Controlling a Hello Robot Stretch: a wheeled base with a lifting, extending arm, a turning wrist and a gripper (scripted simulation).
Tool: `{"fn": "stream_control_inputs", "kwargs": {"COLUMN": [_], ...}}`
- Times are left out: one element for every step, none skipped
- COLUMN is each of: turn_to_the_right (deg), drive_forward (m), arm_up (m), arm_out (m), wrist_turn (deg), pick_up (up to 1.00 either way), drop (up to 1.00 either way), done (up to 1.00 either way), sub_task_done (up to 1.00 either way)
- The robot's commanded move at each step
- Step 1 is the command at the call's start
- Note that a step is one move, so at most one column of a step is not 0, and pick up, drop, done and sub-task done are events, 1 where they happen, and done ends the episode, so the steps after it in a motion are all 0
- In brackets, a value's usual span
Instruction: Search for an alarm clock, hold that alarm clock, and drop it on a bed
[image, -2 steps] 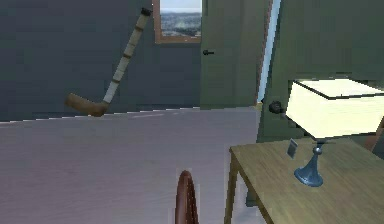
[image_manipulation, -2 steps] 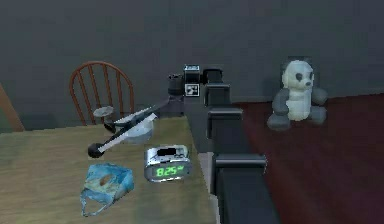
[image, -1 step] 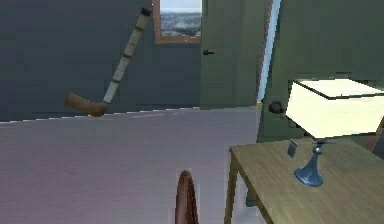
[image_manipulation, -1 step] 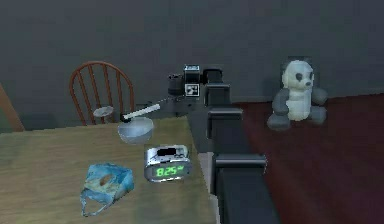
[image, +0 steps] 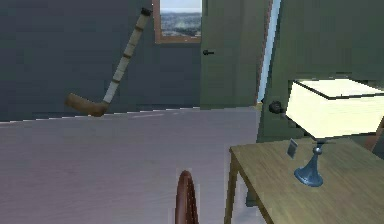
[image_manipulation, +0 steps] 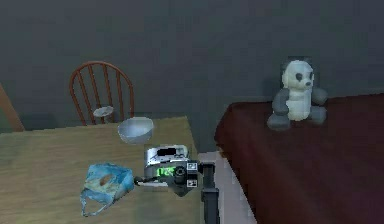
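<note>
Where the arm (image_manipulation: 208, 198) ends: the tool (image_manipulation: 176, 177) sits over the near right corner of the wooden tabletop (image_manipulation: 50, 160), at the edge that faces the bed (image_manipulation: 310, 165).
Tool state: cannot tell how its fingers stand, and cannot tell whether it holds anything, since a thing stands right at its far end on the tabletop.
Alarm clock (image_manipulation: 164, 162): a small silvery box with green glowing digits on a dark face, on the tabletop's right corner, right at the tool; touching or not cannot be told.
Bowl (image_manipulation: 135, 128): pale, on the tabletop beyond the alarm clock, near the far edge.
Blue bundle (image_manipulation: 105, 180): crumpled, bluish, left of the alarm clock on the tabletop.
Chair (image_manipulation: 100, 88): round-backed, reddish wood, behind the tabletop against the dark wall.
Bed: dark red cover, just right of the tabletop with a narrow strip of floor between.
Panda toy (image_manipulation: 298, 96): seated upright on the bed near the wall.
Forward view: a lamp (image: 335, 105) with a pale square shade and blue foot stands on the tabletop (image: 330, 200); a long stick (image: 112, 72) with a curved brown end leans on the dark wall; a green door (image: 235, 55) stands beyond.
</note>
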Motion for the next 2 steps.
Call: {"fn": "stream_control_inputs", "kwargs": {"turn_to_the_right": [0.0,0.0], "drive_forward": [0.0,0.0], "arm_up": [0.0,0.1], "arm_out": [0.0,0.0], "wrist_turn": [0.0,0.0], "pick_up": [1.0,0.0], "drop": [0.0,0.0], "done": [0.0,0.0], "sub_task_done": [0.0,0.0]}}
